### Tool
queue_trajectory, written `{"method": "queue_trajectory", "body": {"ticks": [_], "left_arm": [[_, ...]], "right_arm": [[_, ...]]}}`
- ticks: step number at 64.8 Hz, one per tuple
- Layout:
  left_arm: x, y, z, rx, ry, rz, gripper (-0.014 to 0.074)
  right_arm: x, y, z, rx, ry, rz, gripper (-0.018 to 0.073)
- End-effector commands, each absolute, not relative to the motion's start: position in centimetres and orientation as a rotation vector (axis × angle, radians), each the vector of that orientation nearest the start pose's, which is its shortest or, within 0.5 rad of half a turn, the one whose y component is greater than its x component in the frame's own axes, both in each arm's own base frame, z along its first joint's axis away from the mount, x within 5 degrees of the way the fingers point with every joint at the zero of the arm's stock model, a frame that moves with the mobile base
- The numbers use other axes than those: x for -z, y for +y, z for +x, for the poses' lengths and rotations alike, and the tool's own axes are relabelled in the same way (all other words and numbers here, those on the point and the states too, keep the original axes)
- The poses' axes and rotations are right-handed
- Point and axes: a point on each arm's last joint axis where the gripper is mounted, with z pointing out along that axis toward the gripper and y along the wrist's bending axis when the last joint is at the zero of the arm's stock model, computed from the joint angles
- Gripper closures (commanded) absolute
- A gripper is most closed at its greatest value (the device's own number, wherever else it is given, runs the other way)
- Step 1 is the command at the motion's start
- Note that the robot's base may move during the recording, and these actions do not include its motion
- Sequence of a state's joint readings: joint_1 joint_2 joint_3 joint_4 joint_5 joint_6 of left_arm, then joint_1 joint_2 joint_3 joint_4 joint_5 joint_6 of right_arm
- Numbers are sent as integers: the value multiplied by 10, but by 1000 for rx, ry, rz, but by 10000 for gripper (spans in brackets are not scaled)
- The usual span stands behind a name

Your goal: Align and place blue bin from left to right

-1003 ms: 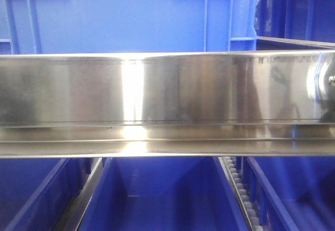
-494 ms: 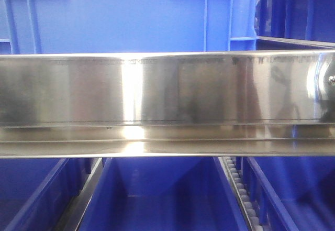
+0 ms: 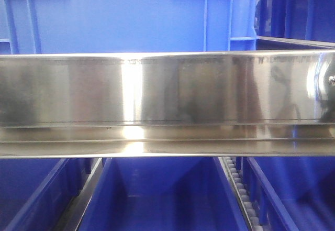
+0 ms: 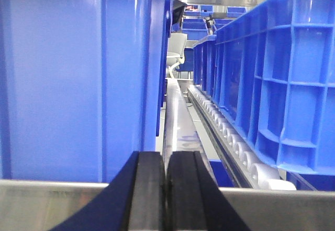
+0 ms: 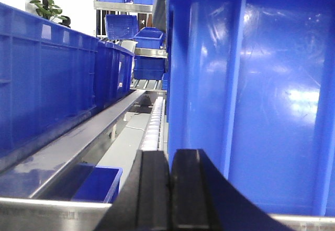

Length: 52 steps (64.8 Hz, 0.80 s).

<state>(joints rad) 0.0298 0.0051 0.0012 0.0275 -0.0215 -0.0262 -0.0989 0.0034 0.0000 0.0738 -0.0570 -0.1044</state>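
Resting beside a darker crate (image 3: pixel 298 11), the blue bin (image 3: pixel 131 16) seems nearly aligned; left claw (image 4: pixel 165 189) and right claw (image 5: pixel 170 194) clenched empty.

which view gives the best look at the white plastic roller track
The left wrist view: the white plastic roller track runs long and close alongside the dark blue ribbed crate. The front view shows only a short stretch below the steel rail; the right wrist view, a distant row.

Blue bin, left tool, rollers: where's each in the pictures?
Blue bin (image 3: pixel 131 16): front view, front wall.
Left tool (image 4: pixel 165 163): left wrist view, seam at pad tips.
Rollers (image 4: pixel 261 173): left wrist view, nearest roller.
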Motion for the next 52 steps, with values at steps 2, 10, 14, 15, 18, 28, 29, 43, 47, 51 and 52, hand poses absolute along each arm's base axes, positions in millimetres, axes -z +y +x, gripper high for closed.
{"method": "queue_trajectory", "body": {"ticks": [2,10,14,15,18,28,29,43,47,51,52], "left_arm": [[-217,1,56,-11,1438,-28,605],[-246,1,50,-11,1367,-27,605],[-263,1,45,-18,1351,-22,603],[-267,1,43,-24,1349,-18,600],[-282,1,37,-47,1341,-5,585],[-341,4,19,-125,1362,19,439],[-347,4,18,-126,1369,17,421],[-426,6,22,-134,1507,22,218],[-441,7,30,-133,1547,19,185],[-458,5,39,-97,1550,49,150],[-462,4,41,-86,1546,62,139]], "right_arm": [[-225,-6,54,114,1357,52,638],[-227,-6,54,115,1345,52,638],[-239,-6,51,111,1320,53,638],[-243,-6,50,111,1314,52,638],[-258,-5,46,98,1299,57,638],[-314,0,21,82,1334,40,620],[-320,0,18,82,1330,38,604],[-392,2,1,80,1287,28,213],[-408,2,6,80,1298,27,80],[-419,1,14,80,1338,26,-20],[-423,1,18,87,1351,21,-15]]}}
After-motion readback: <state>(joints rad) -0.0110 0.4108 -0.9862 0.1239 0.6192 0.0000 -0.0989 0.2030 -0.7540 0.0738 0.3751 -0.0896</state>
